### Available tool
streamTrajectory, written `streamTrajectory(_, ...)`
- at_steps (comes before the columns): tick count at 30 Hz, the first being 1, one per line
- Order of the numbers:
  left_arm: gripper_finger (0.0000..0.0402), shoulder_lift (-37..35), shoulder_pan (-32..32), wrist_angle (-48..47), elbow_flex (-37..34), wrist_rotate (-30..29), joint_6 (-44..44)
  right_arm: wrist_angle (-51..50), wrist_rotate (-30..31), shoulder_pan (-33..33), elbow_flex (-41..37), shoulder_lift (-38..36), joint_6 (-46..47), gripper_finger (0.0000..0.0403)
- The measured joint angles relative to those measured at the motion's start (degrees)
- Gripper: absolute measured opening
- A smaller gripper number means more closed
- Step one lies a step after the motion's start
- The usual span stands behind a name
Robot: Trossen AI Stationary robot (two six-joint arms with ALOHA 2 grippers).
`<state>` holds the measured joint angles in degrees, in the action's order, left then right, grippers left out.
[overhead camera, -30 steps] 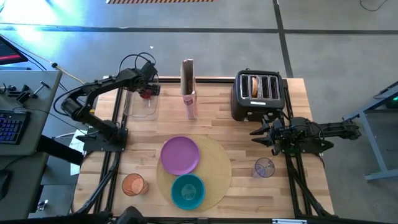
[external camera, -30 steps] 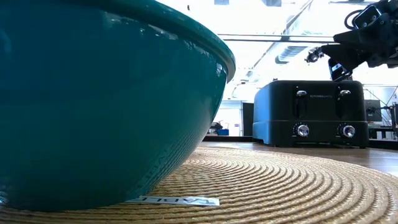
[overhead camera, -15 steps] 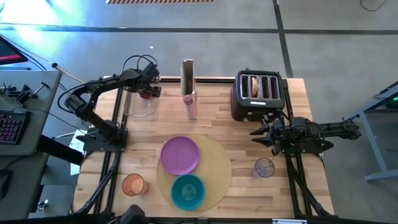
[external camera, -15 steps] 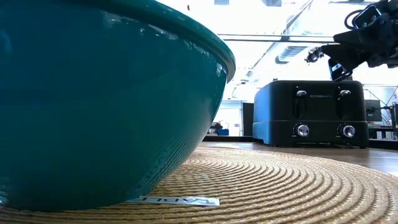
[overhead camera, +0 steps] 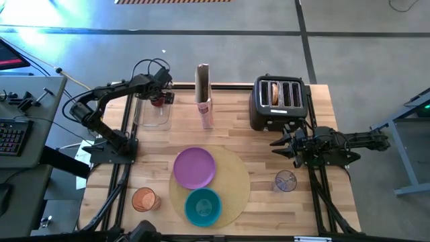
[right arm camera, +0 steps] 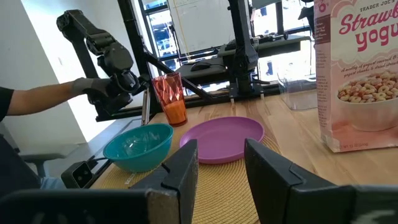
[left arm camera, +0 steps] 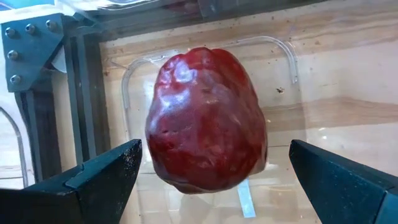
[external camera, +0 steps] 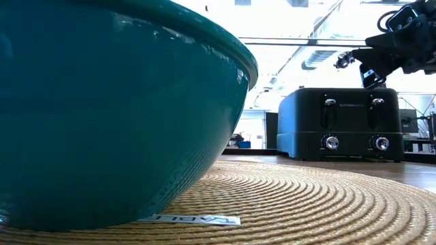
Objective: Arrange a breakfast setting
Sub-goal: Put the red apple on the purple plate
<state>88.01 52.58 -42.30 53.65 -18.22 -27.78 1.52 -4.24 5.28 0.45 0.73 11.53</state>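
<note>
Left gripper (left arm camera: 208, 177) spread wide around the red fruit (left arm camera: 206, 121), above the clear container (overhead camera: 154, 113).
Nothing has shifted since earlier; fruit sits between its fingers, contact unclear.

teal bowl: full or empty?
Empty. The right wrist view looks into the teal bowl and shows only its bare inside; from above the bowl on the round mat also holds nothing, no cereal.

Purple plate (overhead camera: 195, 167), teal bowl (overhead camera: 203, 206), coiled tan mat (overhead camera: 232, 181).
</note>
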Motion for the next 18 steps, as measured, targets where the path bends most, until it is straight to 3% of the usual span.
streamTrajectory(18,0.0397,0.0,0.7,2.4,-1.6,0.2,-1.1,0.0,0.0,0.0,0.0,0.0,0.0,0.0115)
